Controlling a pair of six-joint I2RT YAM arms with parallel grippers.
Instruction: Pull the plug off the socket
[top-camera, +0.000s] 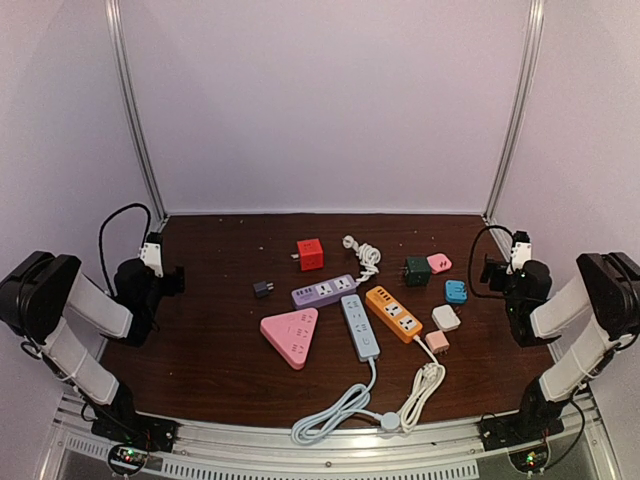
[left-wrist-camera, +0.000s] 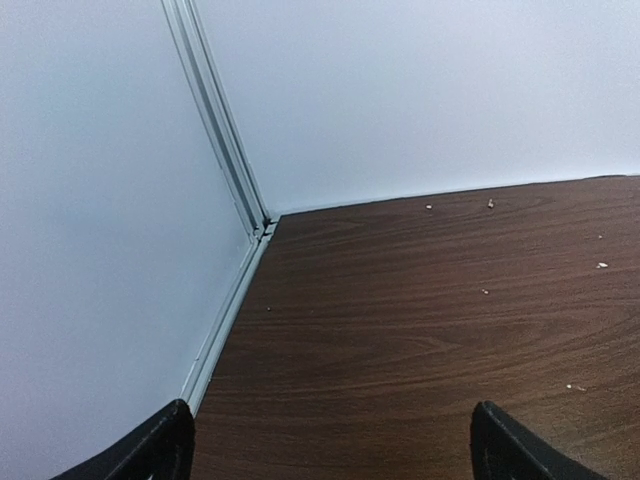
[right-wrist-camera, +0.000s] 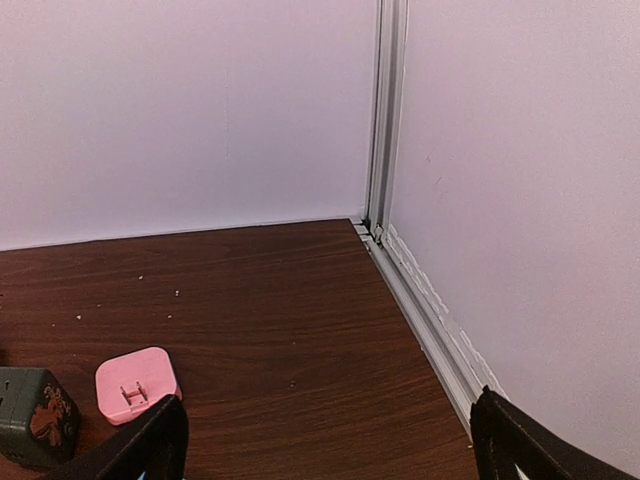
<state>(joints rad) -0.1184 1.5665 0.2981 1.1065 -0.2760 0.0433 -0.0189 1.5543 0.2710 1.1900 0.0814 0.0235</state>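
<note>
Dark counter (top-camera: 220, 240): orange power strip (top-camera: 393, 313) lies centrally, well apart from the left end effector (top-camera: 172, 279) and right end effector (top-camera: 494, 269), both spread.

Three power strips (top-camera: 360, 327) (purple, blue, orange), one triangular socket (top-camera: 291, 336), two cube sockets (top-camera: 310, 254) toward twelve o'clock, five small adapters (top-camera: 446, 318), mostly three o'clock.

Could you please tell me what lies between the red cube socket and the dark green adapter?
A coiled white cable lies there, as the top external view shows.
</note>
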